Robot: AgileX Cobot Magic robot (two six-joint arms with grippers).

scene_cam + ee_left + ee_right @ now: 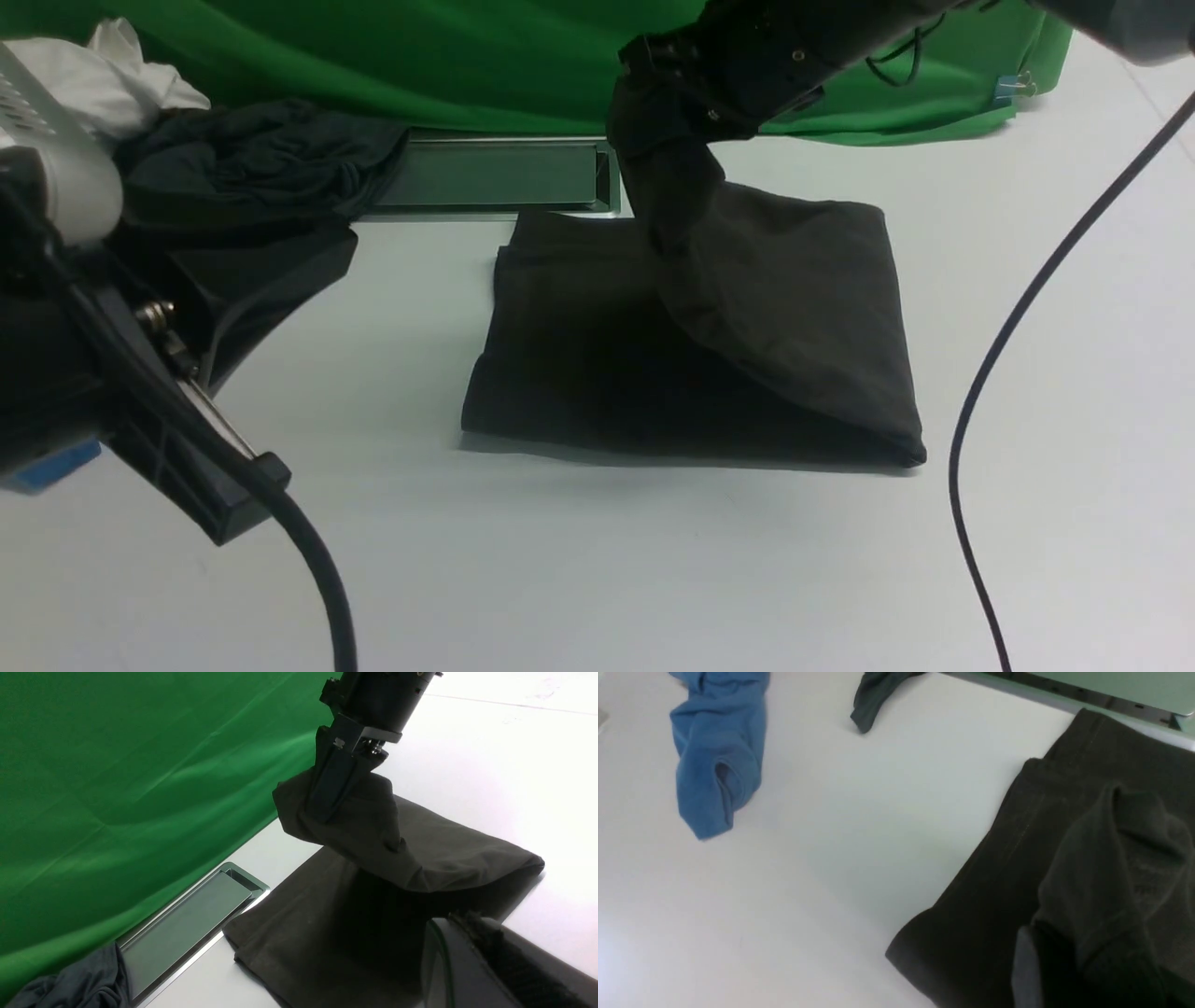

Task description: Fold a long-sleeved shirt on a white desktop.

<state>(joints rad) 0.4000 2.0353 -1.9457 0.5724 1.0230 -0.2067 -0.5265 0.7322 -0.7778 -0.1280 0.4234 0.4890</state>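
My right jaws (658, 219) are pinched tight on a bunched corner of the shirt (597, 355), and that corner hangs lifted above the rest of the cloth, toward the far edge of the desk (579, 560). The shirt lies in the middle of the desk as a folded, roughly square stack, its far edge just beside the grey slot (495, 177) and its long fold lines running from far edge to near edge. From the held corner the raised flap slopes down to my right, to the stack's near right corner, where it is anchored flat. So what matters now is this: the bare lower layer spreads away from my jaws to the left and toward me, and I judge the flap must be carried that way, across the stack, to land edge on edge. My left jaws (238, 504) are shut and hold nothing, as far as I can see; they are held high over the desk's near left side, apart from the shirt, so the right arm is both nearer and already in charge. A crumpled dark garment (252, 168) lies by the far left edge, and a blue one (717, 751) further off, both apart from the stack. The risk I see is the lower layer dragging if I pull sideways before lifting.
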